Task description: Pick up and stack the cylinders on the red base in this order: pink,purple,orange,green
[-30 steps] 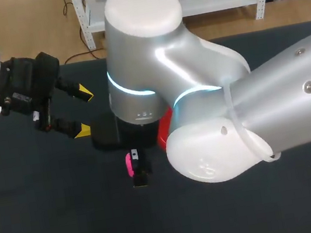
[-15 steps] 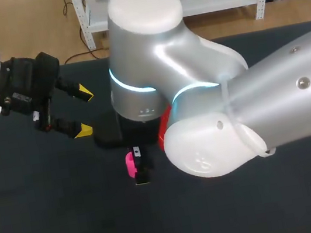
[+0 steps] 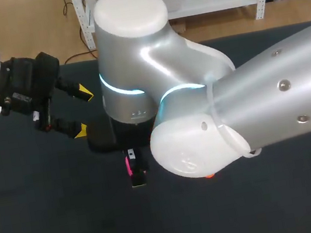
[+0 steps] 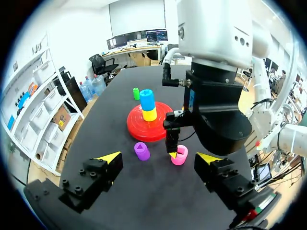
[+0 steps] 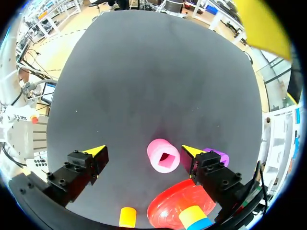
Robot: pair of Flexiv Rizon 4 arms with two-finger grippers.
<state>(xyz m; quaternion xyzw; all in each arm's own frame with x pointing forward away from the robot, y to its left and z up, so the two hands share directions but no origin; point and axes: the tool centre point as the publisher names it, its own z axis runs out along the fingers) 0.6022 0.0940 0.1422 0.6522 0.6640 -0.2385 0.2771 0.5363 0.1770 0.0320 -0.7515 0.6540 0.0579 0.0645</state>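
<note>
1. Left gripper (image 3: 82, 111): fingers spread wide, nothing in them. It hung over the bench (image 3: 54, 227) near the left rear edge, just beside the right arm. Little clearance between the two.
2. Pink cylinder (image 5: 163, 155) sat on the bench between the fingers of the right gripper (image 5: 143, 150). That gripper was also spread wide and had hold of nothing. Pink was close to one finger and well off the other.
3. Purple cylinder (image 4: 141, 151) lay just beside pink, behind that nearer finger. Unlikely to get nudged on closing.
4. Red base (image 4: 139, 132) carried a yellow cylinder (image 4: 149, 114) with a blue cylinder (image 4: 147, 99) on top. None of the four ordered pieces was on it. Green cylinder (image 4: 136, 93) stood beyond the base, and an orange-yellow cylinder (image 5: 127, 216) lay on the bench beside it.
5. Progress, as I judged it: pink pick was lined up but not gripped. All four placements were left.
6. Room: open bench ahead of the right gripper out to the far edge. It was crowded on the base side.
</note>
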